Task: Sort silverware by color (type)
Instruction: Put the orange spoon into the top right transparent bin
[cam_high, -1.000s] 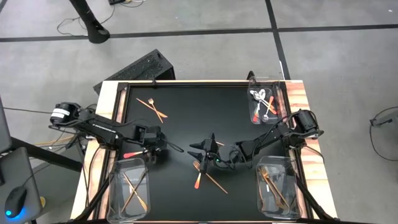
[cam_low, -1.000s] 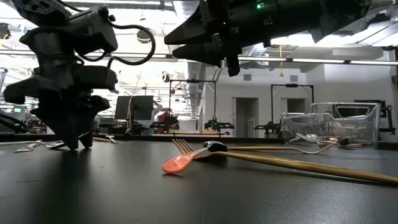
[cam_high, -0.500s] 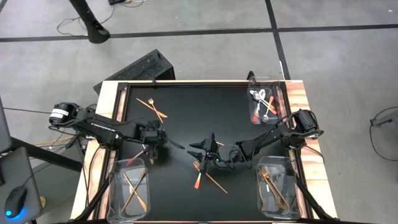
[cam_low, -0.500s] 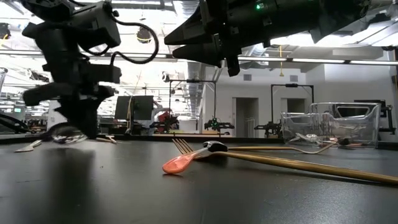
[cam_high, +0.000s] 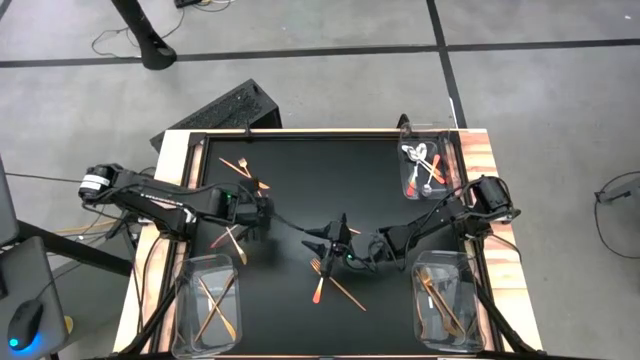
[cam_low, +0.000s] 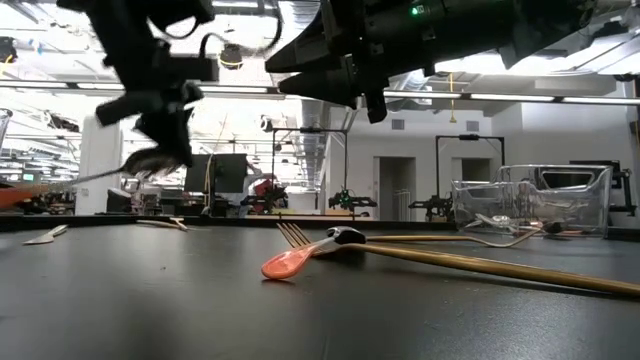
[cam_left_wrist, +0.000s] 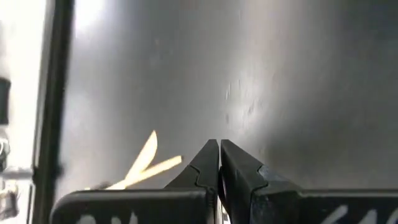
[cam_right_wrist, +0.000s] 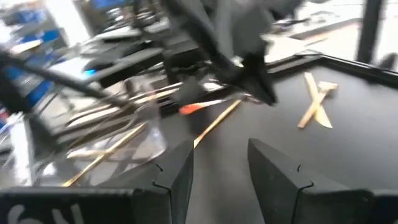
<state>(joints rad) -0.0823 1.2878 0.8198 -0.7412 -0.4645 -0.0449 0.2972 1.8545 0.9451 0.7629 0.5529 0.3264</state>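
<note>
Left gripper (cam_high: 262, 210) left of frame centre, jaws pinching a red-handled silver utensil (cam_low: 60, 182) above the black table (cam_high: 300, 180), right gripper (cam_high: 318, 239) centre frame, jaws spread, over an orange-handled fork (cam_high: 317, 282).

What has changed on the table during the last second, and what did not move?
The left gripper has risen off the black table and moved toward the far side, lifting a red-handled silver piece it is shut on. The right gripper stayed hovering, open, over the red-handled fork and the copper stick, which lie as before. The bins did not move.
</note>
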